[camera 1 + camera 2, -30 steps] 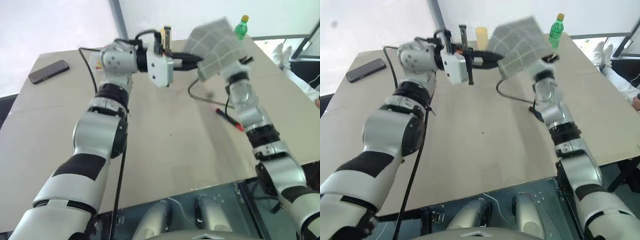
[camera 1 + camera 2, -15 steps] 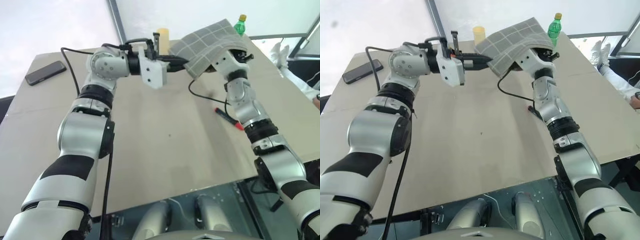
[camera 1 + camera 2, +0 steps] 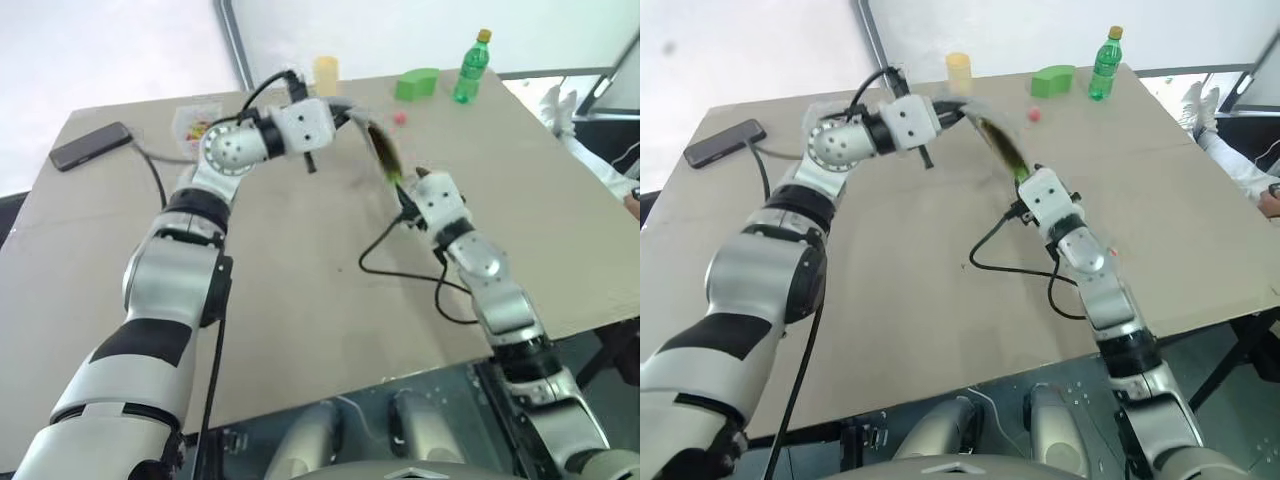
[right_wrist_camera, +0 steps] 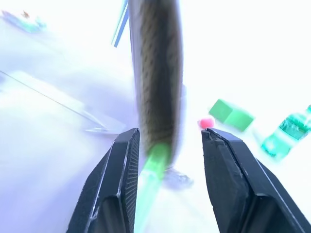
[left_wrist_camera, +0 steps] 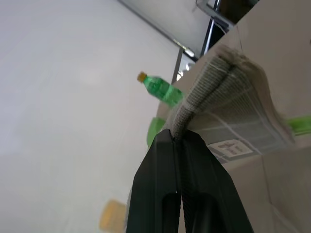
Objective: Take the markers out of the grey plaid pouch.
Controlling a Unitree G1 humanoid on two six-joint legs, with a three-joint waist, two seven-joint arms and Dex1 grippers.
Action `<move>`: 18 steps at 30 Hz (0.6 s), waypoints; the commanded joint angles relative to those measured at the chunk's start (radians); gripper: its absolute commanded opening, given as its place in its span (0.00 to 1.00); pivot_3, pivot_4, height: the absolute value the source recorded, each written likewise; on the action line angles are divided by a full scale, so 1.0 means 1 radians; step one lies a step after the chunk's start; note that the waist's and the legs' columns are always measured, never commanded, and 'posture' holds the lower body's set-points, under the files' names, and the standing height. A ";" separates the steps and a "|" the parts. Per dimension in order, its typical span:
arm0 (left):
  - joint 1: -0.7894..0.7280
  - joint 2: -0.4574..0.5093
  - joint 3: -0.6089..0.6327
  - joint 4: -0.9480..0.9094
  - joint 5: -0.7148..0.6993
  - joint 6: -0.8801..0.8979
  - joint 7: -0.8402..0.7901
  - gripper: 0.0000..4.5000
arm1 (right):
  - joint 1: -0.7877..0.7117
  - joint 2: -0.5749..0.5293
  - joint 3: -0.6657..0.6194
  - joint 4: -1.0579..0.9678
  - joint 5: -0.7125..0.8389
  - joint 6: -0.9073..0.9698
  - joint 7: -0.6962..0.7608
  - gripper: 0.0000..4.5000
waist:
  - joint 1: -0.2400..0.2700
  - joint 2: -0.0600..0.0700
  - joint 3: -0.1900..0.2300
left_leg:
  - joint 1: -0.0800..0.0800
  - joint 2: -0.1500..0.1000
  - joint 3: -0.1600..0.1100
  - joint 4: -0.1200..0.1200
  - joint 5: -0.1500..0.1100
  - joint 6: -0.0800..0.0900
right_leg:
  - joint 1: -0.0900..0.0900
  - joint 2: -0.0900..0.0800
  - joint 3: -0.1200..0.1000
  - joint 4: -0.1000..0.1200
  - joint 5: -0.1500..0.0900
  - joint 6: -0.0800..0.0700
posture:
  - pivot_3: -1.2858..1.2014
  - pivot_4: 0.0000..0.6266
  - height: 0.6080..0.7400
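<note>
Bright, even daylight all over the counter [image 3: 300, 300] with barely any shadows, the pouch [image 3: 382, 148] smeared by motion blur, and the right wrist view totally blown out white with a bluish haze.

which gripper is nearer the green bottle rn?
Right. The right gripper sits mid-table under the grey plaid pouch, below-left of the green bottle. The left gripper, shut on the pouch's top edge, is farther left.

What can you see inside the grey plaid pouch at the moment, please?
A lime green marker sticks out of the grey plaid pouch; its upper part is covered by fabric. Anything else inside is hidden.
</note>
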 commanded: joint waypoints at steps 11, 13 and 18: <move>0.009 0.049 -0.035 0.005 -0.045 0.115 0.052 0.00 | 0.108 -0.132 -0.030 -0.340 0.071 0.308 0.145 0.46 | 0.015 0.000 -0.001 | 0.000 0.000 0.001 0.005 -0.001 0.002 | 0.002 0.001 0.000 0.001 0.001 0.002 | 0.52 0.24 1.00; 0.043 0.053 0.005 0.003 -0.077 0.198 0.029 0.00 | 0.134 -0.122 -0.018 -0.393 0.084 0.447 0.137 0.46 | 0.014 0.000 -0.001 | 0.001 0.000 0.001 0.005 -0.002 0.004 | 0.003 0.000 0.001 0.001 0.001 0.002 | 0.52 0.24 1.00; 0.119 0.060 0.123 -0.031 -0.190 0.315 -0.026 0.00 | 0.099 -0.128 0.038 -0.404 0.099 0.657 0.157 0.46 | 0.017 0.000 -0.001 | 0.000 0.000 0.002 0.007 -0.002 0.004 | 0.002 -0.001 0.000 0.001 0.001 0.002 | 0.52 0.24 1.00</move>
